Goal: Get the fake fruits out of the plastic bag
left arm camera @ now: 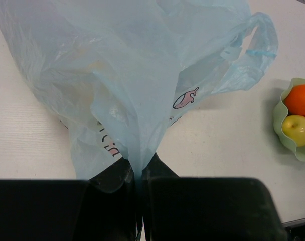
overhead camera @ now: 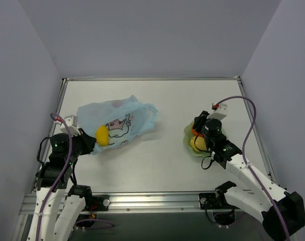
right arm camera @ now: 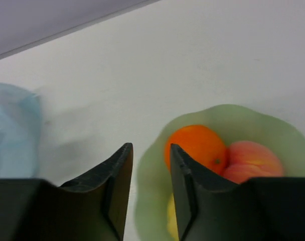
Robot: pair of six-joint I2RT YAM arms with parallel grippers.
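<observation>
Well, L gripper (left arm camera: 139, 173) pinches plastic bag (left arm camera: 132, 75) fold, lower centre. R gripper (right arm camera: 150, 150) jaws slightly apart, empty, over dish (right arm camera: 243, 113) w/ fake fruits (right arm camera: 195, 145)

Light-blue plastic bag (overhead camera: 123, 111), pink-and-black cartoon print; yellow fruit (overhead camera: 102, 135) at the bag's edge; pale-green dish (right arm camera: 255, 114) holding orange fruit (right arm camera: 194, 145), pinkish-red fruit (right arm camera: 253, 159).

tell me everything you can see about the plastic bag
The plastic bag is thin, crinkled, translucent light-blue film with a pink-and-black cartoon print and loop handles. It lies slumped on the left part of the white table, with its handles toward the table's middle. The left gripper is shut on a gathered fold at its near end. A yellow fruit shows at that end.
</observation>
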